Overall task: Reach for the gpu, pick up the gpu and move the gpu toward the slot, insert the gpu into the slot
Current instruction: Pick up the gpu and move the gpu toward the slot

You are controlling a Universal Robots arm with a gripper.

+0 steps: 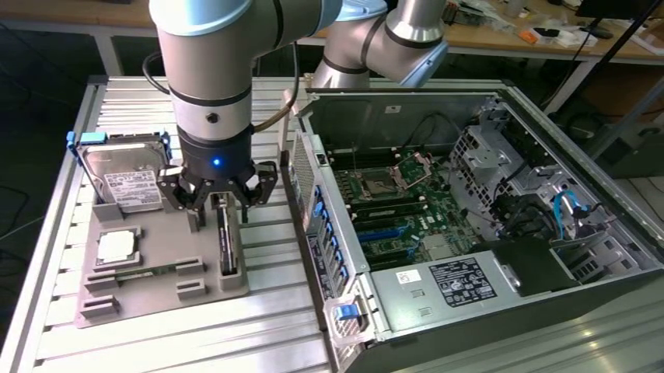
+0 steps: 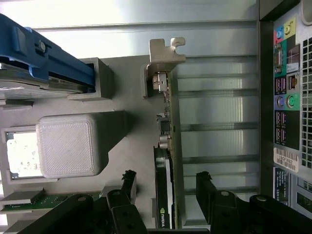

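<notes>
Hand astride upright gpu, gaps beside both card faces

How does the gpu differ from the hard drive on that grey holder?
The gpu is a thin dark card standing on edge; the hard drive is a thicker silver box, leaning back. The gripper straddles the gpu, not the hard drive. Both sit in the grey holder.

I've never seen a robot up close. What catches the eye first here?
The big silver robot arm, its black gripper open astride a thin dark grey circuit card standing on edge in a grey plastic holder. On the exterior view's right lies an open computer case showing its green motherboard.
</notes>
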